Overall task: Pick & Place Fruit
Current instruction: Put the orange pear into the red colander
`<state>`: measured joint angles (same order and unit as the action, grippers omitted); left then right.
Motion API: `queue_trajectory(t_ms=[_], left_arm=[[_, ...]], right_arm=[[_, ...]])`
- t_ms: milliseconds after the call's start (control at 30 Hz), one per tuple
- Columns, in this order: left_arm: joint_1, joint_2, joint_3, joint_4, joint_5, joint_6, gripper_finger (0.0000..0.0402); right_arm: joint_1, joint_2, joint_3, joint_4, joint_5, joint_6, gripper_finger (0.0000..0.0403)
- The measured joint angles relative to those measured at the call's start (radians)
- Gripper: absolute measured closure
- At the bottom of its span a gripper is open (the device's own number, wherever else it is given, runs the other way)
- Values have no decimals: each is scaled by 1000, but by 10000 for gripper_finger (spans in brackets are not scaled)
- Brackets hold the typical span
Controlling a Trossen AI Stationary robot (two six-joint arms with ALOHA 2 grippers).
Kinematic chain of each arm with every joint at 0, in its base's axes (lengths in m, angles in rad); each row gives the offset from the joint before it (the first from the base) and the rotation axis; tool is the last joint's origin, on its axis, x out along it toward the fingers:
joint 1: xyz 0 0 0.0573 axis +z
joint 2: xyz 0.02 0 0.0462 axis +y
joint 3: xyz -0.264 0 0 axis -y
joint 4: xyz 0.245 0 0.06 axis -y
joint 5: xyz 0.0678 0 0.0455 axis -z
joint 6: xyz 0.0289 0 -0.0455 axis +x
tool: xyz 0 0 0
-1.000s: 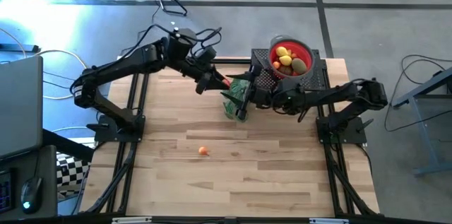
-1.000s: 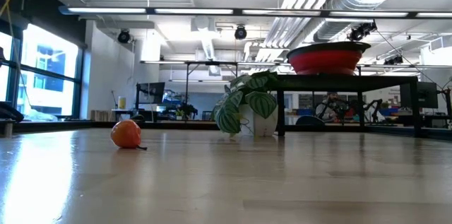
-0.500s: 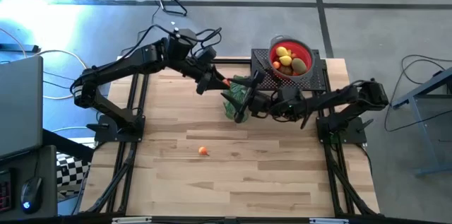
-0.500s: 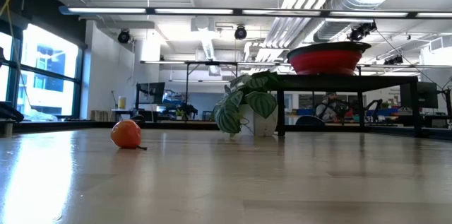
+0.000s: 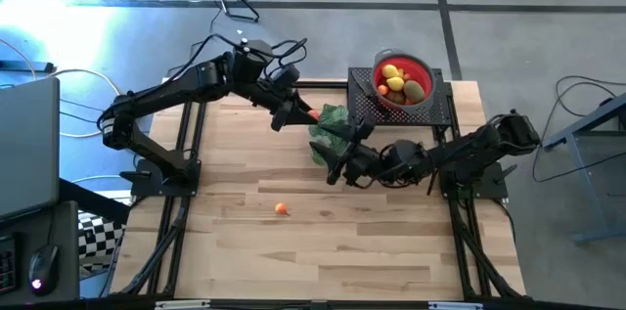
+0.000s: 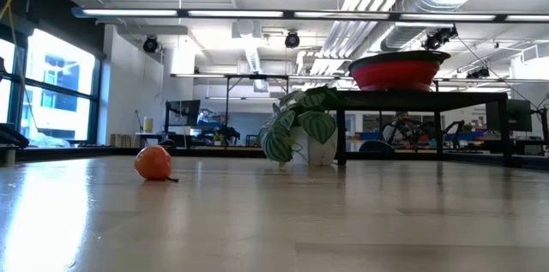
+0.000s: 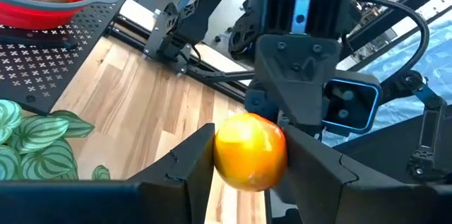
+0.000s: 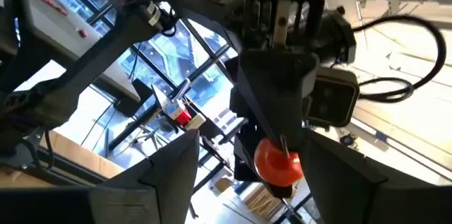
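My left gripper (image 5: 304,114) hangs over the table's far middle, shut on a small orange-red fruit (image 7: 251,152), just left of the green plant sprig (image 5: 328,130). My right gripper (image 5: 334,170) stands open just on the near side of the sprig. It points toward the left gripper, and its wrist view shows the held fruit (image 8: 277,164) farther off. Another small orange fruit (image 5: 282,209) rests on the wooden tabletop, left of centre. Several fruits lie in the red bowl (image 5: 421,67) on the black perforated stand (image 5: 367,105). My left gripper pinches the orange-red fruit between its two fingers (image 7: 195,159), one on each opposite side (image 7: 224,155). The fingers come from the table's left, slanting a little downward. The fruit is lifted clear of the table, with most of its round body showing between the fingers.
The black stand with the bowl (image 6: 401,70) takes up the far right corner, and the sprig (image 6: 296,130) stands beside it. The lone orange fruit (image 6: 153,162) lies on bare wood. Bare tabletop stretches across the near half.
My right gripper has swung away from the stand's edge toward the table's near edge, past the sprig, and has rolled about its own pointing line. It now faces the left gripper. The left gripper and its fruit have kept still.
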<state>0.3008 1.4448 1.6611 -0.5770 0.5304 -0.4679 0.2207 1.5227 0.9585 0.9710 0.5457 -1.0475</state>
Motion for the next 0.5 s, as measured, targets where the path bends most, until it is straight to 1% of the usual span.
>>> queue_trajectory(t_ms=[100, 367, 500], left_arm=[[0, 0, 0, 0, 4, 0, 249], [0, 0, 0, -2, 18, 1, 249], [0, 0, 0, -2, 18, 1, 249]], right_arm=[[13, 0, 0, 7, 4, -13, 172], [-1, 0, 0, 29, -5, 0, 173], [0, 0, 0, 36, -31, 1, 196]])
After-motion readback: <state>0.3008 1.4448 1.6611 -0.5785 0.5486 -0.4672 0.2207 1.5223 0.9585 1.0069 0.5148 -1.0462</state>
